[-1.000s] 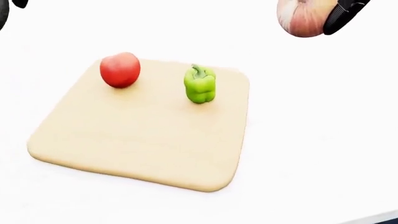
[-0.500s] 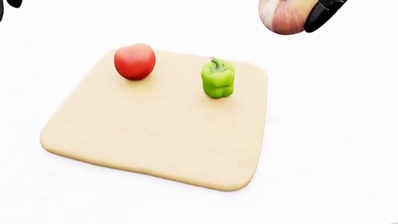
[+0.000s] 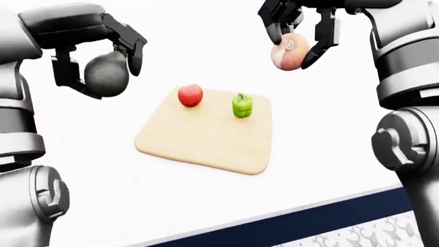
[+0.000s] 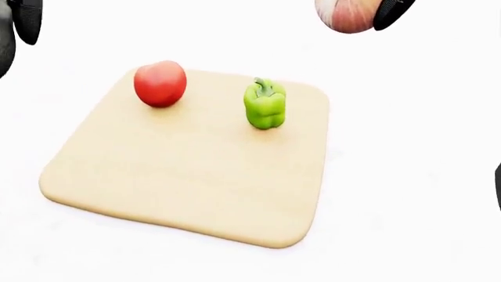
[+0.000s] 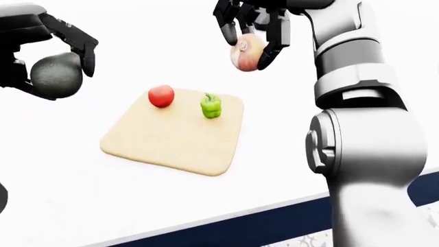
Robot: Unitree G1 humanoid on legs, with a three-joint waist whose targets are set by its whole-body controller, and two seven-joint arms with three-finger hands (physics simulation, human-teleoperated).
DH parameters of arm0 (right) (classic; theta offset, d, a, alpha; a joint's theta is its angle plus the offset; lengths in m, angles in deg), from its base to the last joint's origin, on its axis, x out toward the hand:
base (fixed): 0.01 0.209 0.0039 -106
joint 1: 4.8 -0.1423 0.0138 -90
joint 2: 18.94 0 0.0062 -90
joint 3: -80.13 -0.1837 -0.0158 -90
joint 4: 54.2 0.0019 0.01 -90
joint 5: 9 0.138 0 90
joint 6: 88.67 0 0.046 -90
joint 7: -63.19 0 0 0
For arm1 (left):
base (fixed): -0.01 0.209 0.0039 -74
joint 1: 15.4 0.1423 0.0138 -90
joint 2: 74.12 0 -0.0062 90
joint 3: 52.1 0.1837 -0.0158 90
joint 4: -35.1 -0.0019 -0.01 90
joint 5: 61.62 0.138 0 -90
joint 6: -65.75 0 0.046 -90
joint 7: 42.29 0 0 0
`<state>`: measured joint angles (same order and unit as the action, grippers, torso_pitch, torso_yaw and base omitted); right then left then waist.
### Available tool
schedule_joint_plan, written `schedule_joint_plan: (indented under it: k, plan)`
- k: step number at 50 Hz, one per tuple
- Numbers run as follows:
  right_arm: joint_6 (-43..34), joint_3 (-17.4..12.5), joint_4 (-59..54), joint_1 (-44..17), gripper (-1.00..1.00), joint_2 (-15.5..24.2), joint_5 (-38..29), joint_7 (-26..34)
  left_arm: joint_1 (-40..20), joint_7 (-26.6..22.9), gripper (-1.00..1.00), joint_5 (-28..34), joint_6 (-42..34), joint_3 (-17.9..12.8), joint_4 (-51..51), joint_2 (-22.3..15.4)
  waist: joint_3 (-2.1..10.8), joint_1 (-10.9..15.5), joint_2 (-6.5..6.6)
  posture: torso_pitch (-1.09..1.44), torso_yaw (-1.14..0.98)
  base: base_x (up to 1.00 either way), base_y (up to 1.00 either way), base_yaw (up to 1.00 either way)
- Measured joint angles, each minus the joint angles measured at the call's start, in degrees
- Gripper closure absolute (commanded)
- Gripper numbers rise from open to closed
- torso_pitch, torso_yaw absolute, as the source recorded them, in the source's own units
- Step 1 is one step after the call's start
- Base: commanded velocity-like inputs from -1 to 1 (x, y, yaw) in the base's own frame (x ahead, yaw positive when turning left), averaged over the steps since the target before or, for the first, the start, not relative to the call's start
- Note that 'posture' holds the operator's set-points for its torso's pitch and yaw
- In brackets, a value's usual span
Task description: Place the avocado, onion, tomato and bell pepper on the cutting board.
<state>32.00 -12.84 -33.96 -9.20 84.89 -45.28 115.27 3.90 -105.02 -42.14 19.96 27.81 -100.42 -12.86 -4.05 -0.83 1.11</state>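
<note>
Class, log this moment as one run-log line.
left hand: holds avocado | right hand: holds onion | cutting board: tomato, bell pepper

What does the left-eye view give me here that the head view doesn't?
Only the left-eye view shows the whole left hand, its fingers closed round the dark avocado, much of the right hand, both arms and the counter's dark edge. Only the head view gives a close look at the cutting board's bare surface. Both show the tomato and bell pepper on the board, and the onion held up at upper right.
</note>
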Motion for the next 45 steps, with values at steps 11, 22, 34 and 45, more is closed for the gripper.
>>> schedule_joint_plan:
  k: [11, 22, 34, 45]
  plan:
    - [-0.53, -0.16, -0.21, -0.24, 1.0, 0.49, -0.2, -0.2, 5.86, 2.3, 1.0, -1.69, 0.15, -0.32, 6.67, 1.93, -0.04, 0.21, -0.16, 0.0, 0.0, 0.0, 0.0, 0.0]
    - [-0.23, -0.16, -0.21, -0.51, 1.0, 0.79, -0.71, -0.38, 9.4, 5.2, 1.0, -0.7, 1.45, 0.44, 11.25, 5.23, 0.04, 0.38, -0.17, 0.0, 0.0, 0.0, 0.0, 0.0]
    - [-0.1, -0.17, -0.26, -0.73, 1.0, 1.14, -1.15, -0.22, 10.21, 6.45, 1.0, -1.06, 0.63, 1.4, 13.54, 9.0, 0.11, 0.4, -0.3, 0.0, 0.0, 0.0, 0.0, 0.0]
    - [-0.11, -0.27, -0.29, -0.79, 1.0, 1.35, -1.32, 0.0, 11.9, 7.15, 1.0, 0.5, 1.26, 2.67, 13.47, 12.24, 0.18, 0.52, -0.44, 0.0, 0.0, 0.0, 0.0, 0.0]
